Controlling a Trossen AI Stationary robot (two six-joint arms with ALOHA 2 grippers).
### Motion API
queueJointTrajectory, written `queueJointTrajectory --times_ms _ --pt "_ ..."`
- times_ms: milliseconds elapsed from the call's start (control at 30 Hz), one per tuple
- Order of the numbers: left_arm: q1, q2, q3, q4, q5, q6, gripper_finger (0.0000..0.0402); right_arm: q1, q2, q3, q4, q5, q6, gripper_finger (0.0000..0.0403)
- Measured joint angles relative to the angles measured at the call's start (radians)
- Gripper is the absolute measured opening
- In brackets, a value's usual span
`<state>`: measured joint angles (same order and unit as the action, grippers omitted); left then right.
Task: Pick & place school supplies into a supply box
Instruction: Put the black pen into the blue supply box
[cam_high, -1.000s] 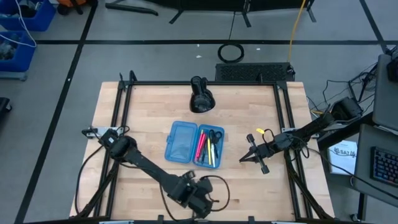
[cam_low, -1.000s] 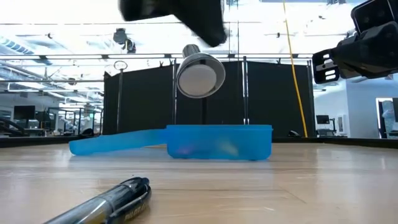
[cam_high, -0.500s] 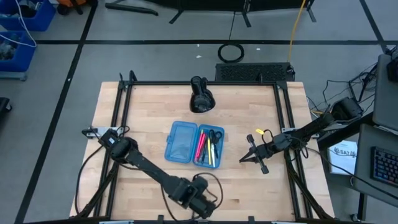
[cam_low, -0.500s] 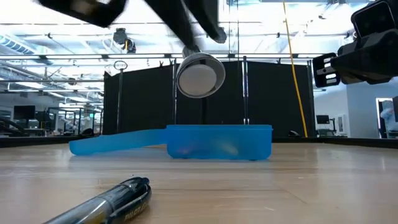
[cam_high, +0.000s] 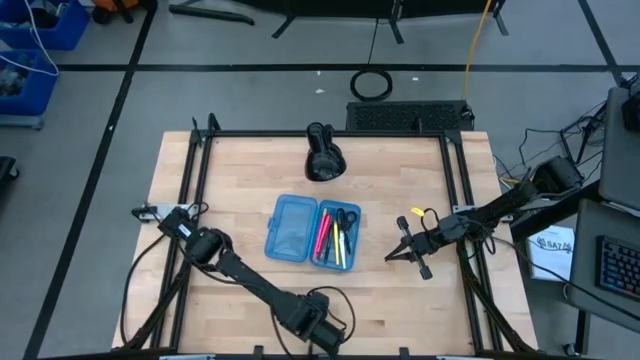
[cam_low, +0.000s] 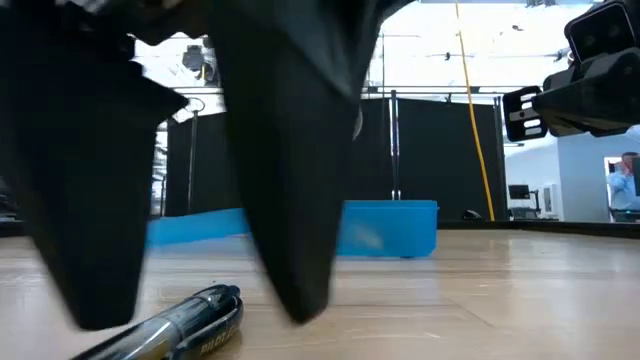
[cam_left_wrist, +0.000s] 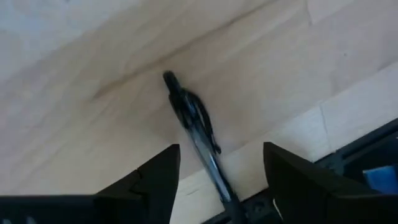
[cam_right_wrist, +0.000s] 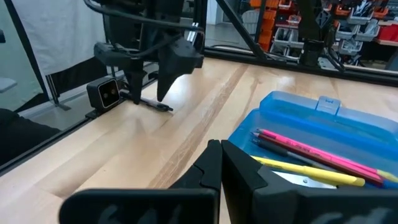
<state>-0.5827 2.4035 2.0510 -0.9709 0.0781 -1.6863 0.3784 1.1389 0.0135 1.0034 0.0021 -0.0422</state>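
Blue supply box (cam_high: 312, 231) lies open (pens inside); black pen (cam_left_wrist: 196, 127) outside.

My overhead camera looks straight down; my low one sits on the surface (cam_high: 240, 190), sharing the black pen (cam_low: 170, 325) with the left wrist camera.

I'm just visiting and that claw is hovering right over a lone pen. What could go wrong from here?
The black pen lies close to the table's front edge, so a nudge from the open left gripper might roll it off. It also lies slanted between the fingers, so they may pinch it off-centre. The blue case already holds several pens.
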Motion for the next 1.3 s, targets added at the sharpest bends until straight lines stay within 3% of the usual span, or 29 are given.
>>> queueJointTrajectory --times_ms 267,533,733,1067,1300 --pt "-0.001 0.023 0.004 -0.065 0.003 -0.022 0.0208 0.0 0.0 0.0 -0.003 0.0 0.003 0.0" --pt "0.0 0.067 0.008 -0.119 0.034 -0.008 0.0106 0.0 0.0 0.0 -0.005 0.0 0.003 0.0" --pt "0.003 0.067 0.007 -0.15 -0.009 0.021 0.0046 0.0 0.0 0.0 -0.001 0.0 0.003 0.0" --pt "0.038 0.067 0.005 -0.322 -0.058 0.135 0.0063 0.0 0.0 0.0 0.002 0.0 0.004 0.0" --pt "0.05 0.067 0.003 -0.309 -0.077 0.19 0.0046 0.0 0.0 0.0 0.002 0.0 0.005 0.0"
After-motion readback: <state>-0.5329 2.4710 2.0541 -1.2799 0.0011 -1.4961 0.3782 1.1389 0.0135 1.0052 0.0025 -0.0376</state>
